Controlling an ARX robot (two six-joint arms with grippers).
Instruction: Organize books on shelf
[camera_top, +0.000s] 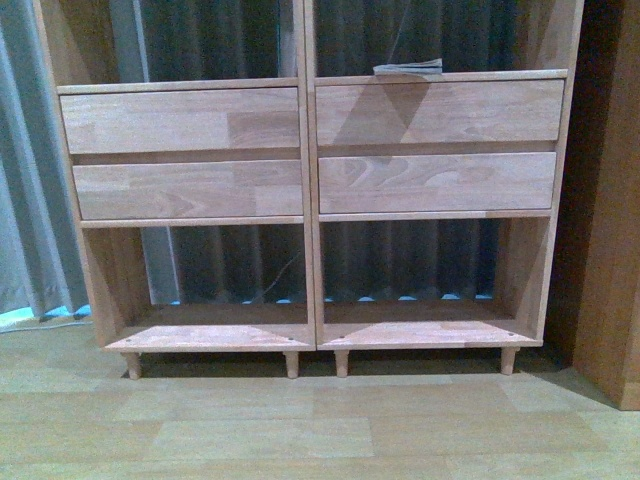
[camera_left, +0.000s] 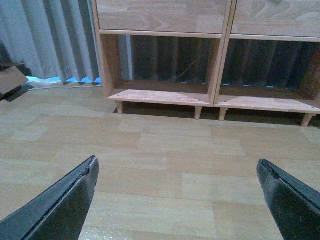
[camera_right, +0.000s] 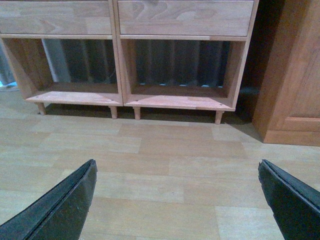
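Note:
The light-wood shelf (camera_top: 300, 120) fills the front view, with four plain front panels, open compartments above and below, and short peg legs. A thin pale book (camera_top: 408, 68) lies flat in the upper right compartment, on the ledge above the top right panel. Neither arm shows in the front view. My left gripper (camera_left: 176, 162) hovers open over bare floor, well short of the shelf (camera_left: 162, 15), with nothing between its dark fingers (camera_left: 70, 200). My right gripper (camera_right: 176, 163) is also open and empty above the floor, facing the shelf's (camera_right: 185, 17) lower compartments.
A darker brown cabinet (camera_top: 610, 250) stands close against the shelf's right side, also in the right wrist view (camera_right: 295, 75). Grey curtains (camera_top: 30, 200) hang behind and to the left. A brown cardboard piece (camera_left: 10, 80) lies on the floor at far left. Wood-plank floor (camera_top: 320, 430) stretches in front.

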